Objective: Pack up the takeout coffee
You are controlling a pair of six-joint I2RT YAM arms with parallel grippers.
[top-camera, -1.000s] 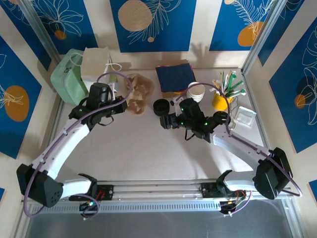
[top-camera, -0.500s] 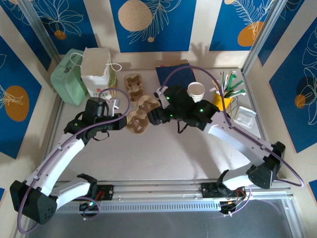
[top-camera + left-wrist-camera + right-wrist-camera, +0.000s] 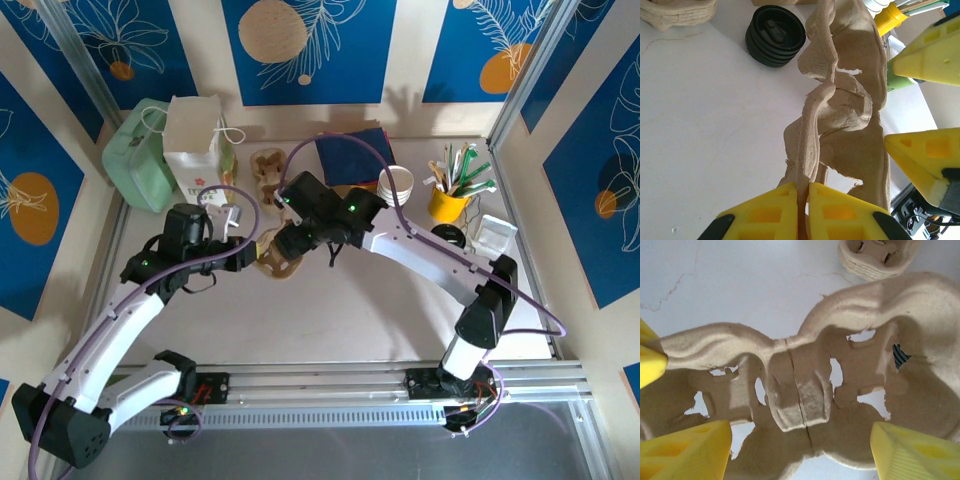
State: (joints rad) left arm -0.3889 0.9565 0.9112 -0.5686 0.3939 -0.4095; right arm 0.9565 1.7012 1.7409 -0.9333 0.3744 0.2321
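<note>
Left fingers (image 3: 790, 205): together, pinched on the rim of the pulp cup carrier (image 3: 850, 105).
Right fingers (image 3: 910, 452): apart, one on each side of the carrier and over its cup wells; I cannot tell whether they touch it.
Cup carrier: brown, empty, at the centre-left of the bench (image 3: 330, 310), between the two arms' tips.
Takeout coffee (image 3: 450, 237): stands on the right of the bench with its black lid up. It is just in front of the yellow utensil cup (image 3: 447, 207), beside the clear box (image 3: 497, 235), close by the right forearm and well apart from the carrier.
Black lids (image 3: 775, 35): a stack on the bench beyond the carrier.
Spare carriers (image 3: 268, 168): stacked toward the back.
White cups (image 3: 396, 182): a lidless stack behind the right arm.
</note>
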